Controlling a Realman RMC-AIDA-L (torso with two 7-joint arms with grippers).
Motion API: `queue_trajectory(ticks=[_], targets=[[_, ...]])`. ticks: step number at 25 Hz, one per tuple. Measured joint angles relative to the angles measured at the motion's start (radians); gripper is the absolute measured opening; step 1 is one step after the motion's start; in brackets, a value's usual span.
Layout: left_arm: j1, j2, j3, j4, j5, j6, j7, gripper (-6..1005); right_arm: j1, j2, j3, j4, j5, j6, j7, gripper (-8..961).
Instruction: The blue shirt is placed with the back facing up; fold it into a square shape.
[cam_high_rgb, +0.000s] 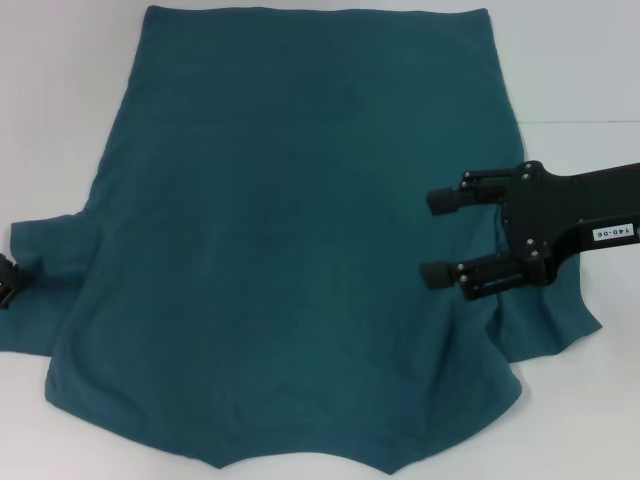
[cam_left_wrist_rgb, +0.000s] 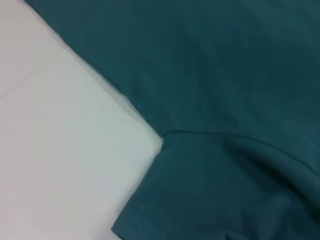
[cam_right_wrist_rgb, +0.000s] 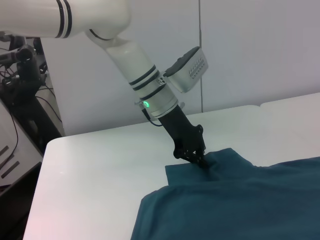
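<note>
The right gripper (cam_high_rgb: 434, 236) hovered over the shirt (cam_high_rgb: 290, 230) near its right sleeve, its two black fingers (cam_high_rgb: 447, 198) spread wide apart and holding nothing. The left gripper (cam_high_rgb: 8, 282) showed in the head view only as a black sliver at the picture's edge, on the left sleeve; the right wrist view gave it whole (cam_right_wrist_rgb: 200, 161), its tip pressed down into the sleeve where the cloth puckered, though whether it was closed on the fabric could not be told. That same view showed the white arm (cam_right_wrist_rgb: 145, 85) with black bands and a green light, and cables and dark equipment (cam_right_wrist_rgb: 20, 75) beyond the table's corner, none of which the head camera caught. The left wrist view showed only the armpit seam (cam_left_wrist_rgb: 165, 134) and the sleeve hem against the table (cam_left_wrist_rgb: 65, 150). The shirt lay spread flat on the white table (cam_high_rgb: 60, 120), plain side up, hem farthest from the robot. The cloth was matte teal-blue, with soft folds bunched at the right sleeve.
</note>
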Motion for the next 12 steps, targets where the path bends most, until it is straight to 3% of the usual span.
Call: queue_trajectory(ticks=[8,12], targets=[[0.007,0.006,-0.005,0.049,-0.044,0.062,-0.006,1,-0.002,0.000,0.000,0.000,0.002,0.001,-0.005,915],[0.007,0.007,-0.005,0.059,-0.044,0.068,-0.011,6,-0.008,0.000,0.003,0.001,0.007,0.001,-0.007,915]])
